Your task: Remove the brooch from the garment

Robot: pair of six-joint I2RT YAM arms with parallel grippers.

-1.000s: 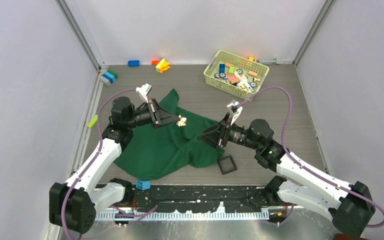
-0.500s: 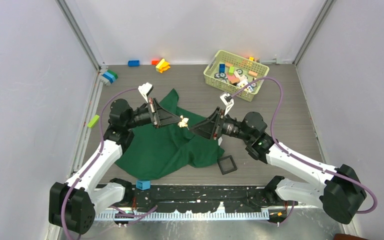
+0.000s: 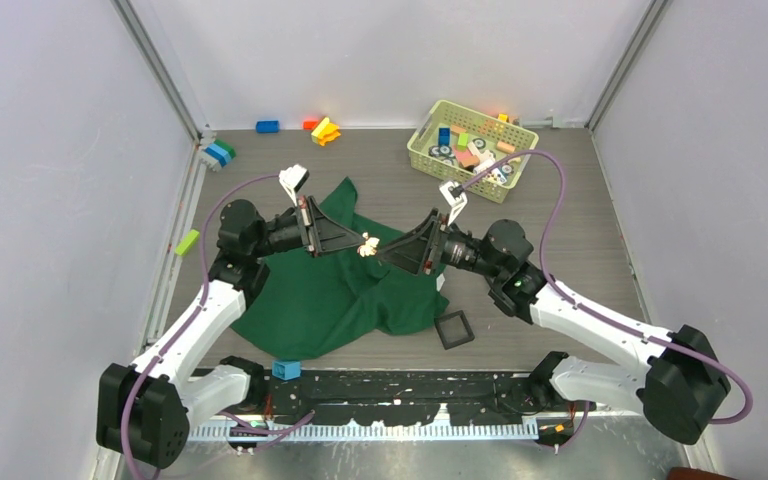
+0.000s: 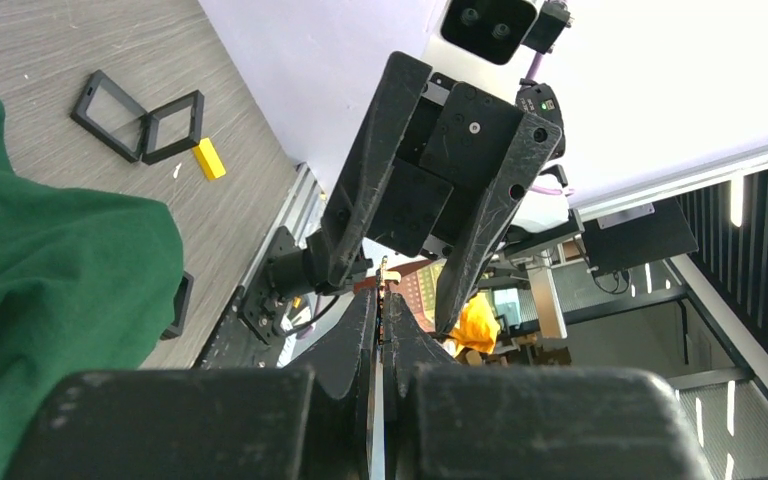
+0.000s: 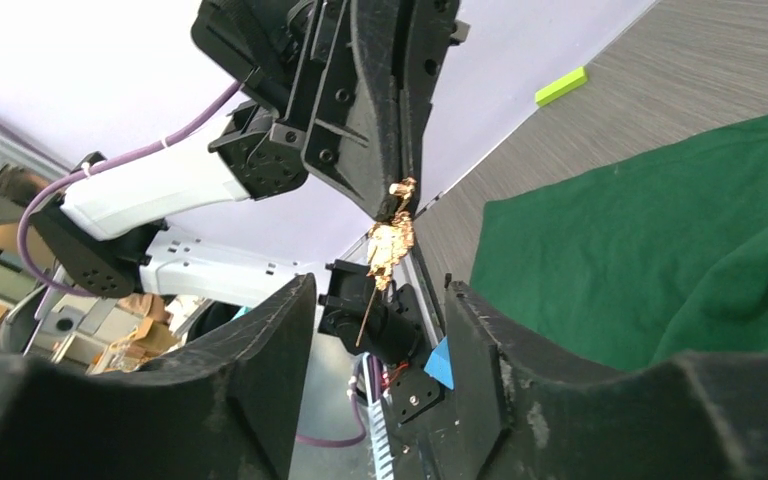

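Note:
The brooch [image 3: 367,244], a tiny pale spiky ornament, is pinched at the tips of my left gripper [image 3: 358,243], which is shut on it above the dark green garment [image 3: 330,290]. In the right wrist view the brooch [image 5: 392,240] looks golden, its pin hanging free, clear of the garment [image 5: 660,250]. My right gripper [image 3: 385,255] is open, tip to tip with the left one. The brooch shows between its fingers [image 5: 260,350], just beyond the tips. In the left wrist view my left gripper [image 4: 380,295] is shut, with a gold bit of the brooch [image 4: 384,272] at its tip.
A green basket [image 3: 473,135] of toy blocks stands at the back right. A black square tray [image 3: 453,329] lies right of the garment, and a blue block [image 3: 286,369] at its near edge. Loose blocks [image 3: 324,130] lie along the back wall and a lime block [image 3: 185,242] at the left.
My right gripper has swung left and up until its open fingers face the left gripper's tips and the brooch. The left gripper has barely moved.

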